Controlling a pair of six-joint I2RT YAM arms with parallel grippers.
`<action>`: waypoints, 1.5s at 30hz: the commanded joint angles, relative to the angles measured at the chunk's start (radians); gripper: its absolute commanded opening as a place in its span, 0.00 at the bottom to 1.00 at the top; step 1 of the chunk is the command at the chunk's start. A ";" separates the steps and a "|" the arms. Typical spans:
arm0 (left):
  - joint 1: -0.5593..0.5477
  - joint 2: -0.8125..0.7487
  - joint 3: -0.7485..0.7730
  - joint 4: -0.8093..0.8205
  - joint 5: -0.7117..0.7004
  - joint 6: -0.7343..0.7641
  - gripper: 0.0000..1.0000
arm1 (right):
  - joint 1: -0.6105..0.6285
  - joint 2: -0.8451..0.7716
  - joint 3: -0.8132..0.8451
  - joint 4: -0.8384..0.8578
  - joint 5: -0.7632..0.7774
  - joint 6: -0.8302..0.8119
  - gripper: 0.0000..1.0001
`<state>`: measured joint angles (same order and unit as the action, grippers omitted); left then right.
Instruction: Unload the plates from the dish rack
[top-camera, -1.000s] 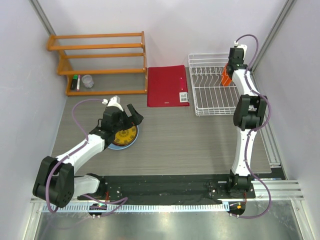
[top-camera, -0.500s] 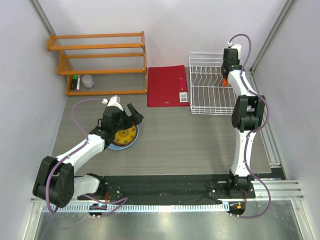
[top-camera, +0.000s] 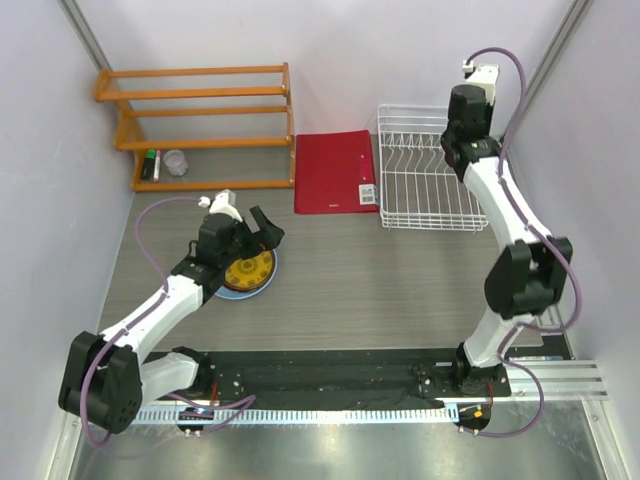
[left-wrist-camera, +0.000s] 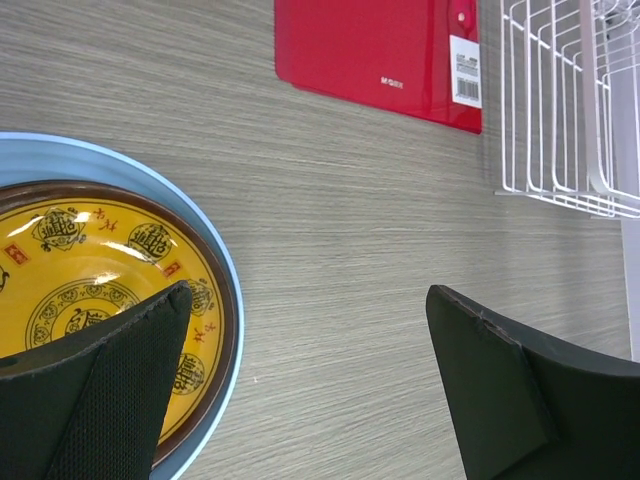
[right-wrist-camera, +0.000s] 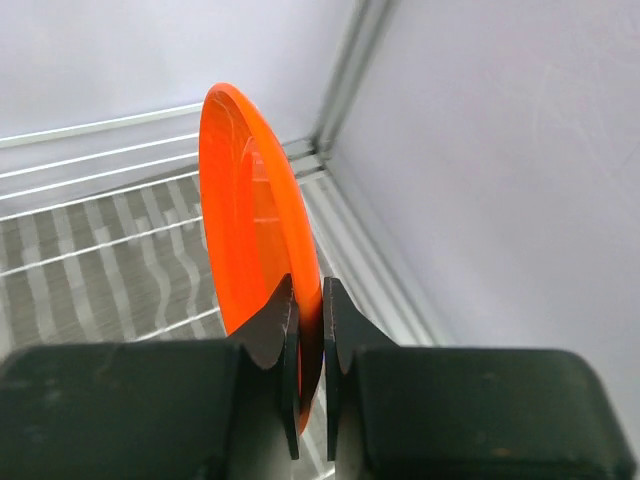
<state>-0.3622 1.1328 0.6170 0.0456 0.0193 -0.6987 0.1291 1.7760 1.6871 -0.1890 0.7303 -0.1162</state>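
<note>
Plainly the right hand (right-wrist-camera: 308, 300) has its fingers clamped on the lower rim of the orange plate (right-wrist-camera: 255, 230). The plate stands on edge above the fingers, its faces upright and its thin rim pointing straight out from the wrist. The dish rack (top-camera: 430, 226) lies directly under this hand, and the overhead view shows no other plate in its slots.

The left hand (left-wrist-camera: 308, 295) hangs with its fingers wide apart and nothing between them. Just below and to one side of it, the yellow plate (left-wrist-camera: 90, 270) sits flat inside the blue plate (left-wrist-camera: 120, 170) on the worktop (left-wrist-camera: 350, 250).

That stack is well apart from the right hand, across the worktop on its left and towards the arm bases. It looks like the place for the orange plate. The carry would then run leftwards, and the plate would have to tip from upright to flat before it is set down. The left hand is by far the nearer to the stack, though it holds nothing to add.
</note>
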 joint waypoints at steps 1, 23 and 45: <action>0.003 -0.039 0.023 0.019 0.033 -0.005 0.99 | 0.084 -0.203 -0.153 -0.044 -0.133 0.162 0.01; 0.003 0.051 -0.172 0.533 0.321 -0.268 1.00 | 0.280 -0.475 -0.846 0.370 -1.080 0.817 0.01; 0.000 0.188 -0.164 0.674 0.373 -0.297 0.43 | 0.380 -0.311 -0.853 0.603 -1.224 0.964 0.01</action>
<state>-0.3622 1.3067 0.4454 0.6476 0.3725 -1.0008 0.5014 1.4506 0.8261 0.2890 -0.4248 0.7925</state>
